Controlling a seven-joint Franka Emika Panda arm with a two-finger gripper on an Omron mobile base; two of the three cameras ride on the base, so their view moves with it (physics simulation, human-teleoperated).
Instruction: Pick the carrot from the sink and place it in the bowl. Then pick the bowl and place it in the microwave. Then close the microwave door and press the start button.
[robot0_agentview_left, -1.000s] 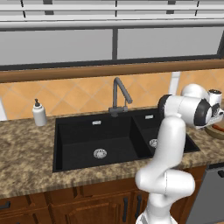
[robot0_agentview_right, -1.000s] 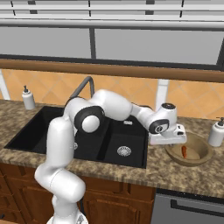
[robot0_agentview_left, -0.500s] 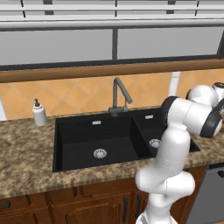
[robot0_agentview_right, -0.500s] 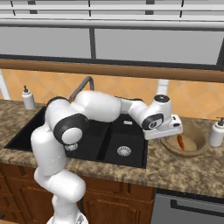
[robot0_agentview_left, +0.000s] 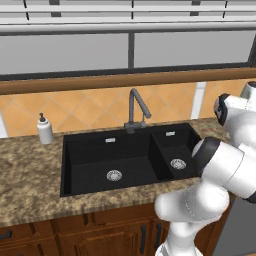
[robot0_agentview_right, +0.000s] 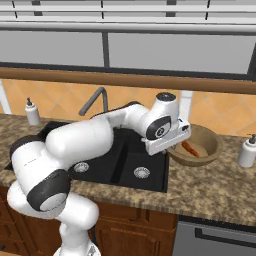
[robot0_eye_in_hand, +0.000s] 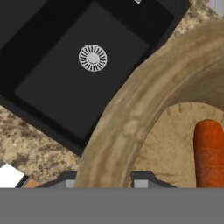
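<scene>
We have the carrot already lying in the bowl, so the step in hand looks like the bowl pick. In the hand view the carrot lies on the bowl floor at about 3 o'clock, long axis running 12 to 6, clear of the rim.

The relation that counts is gripper to rim. In the hand view the bowl's thick near rim sweeps from 1 o'clock down to 6 and passes between the two fingertips — one tip outside the wall, the other on the inner side. We read the gripper as straddling the wall at the bowl's sink-side edge, at roughly 9 o'clock of the bowl in the right base view.

The jaws stand partly apart, about rim-wide; they already pinch the wood.

The small basin of the sink sits just beside the bowl — which is already lifted off the counter.
</scene>
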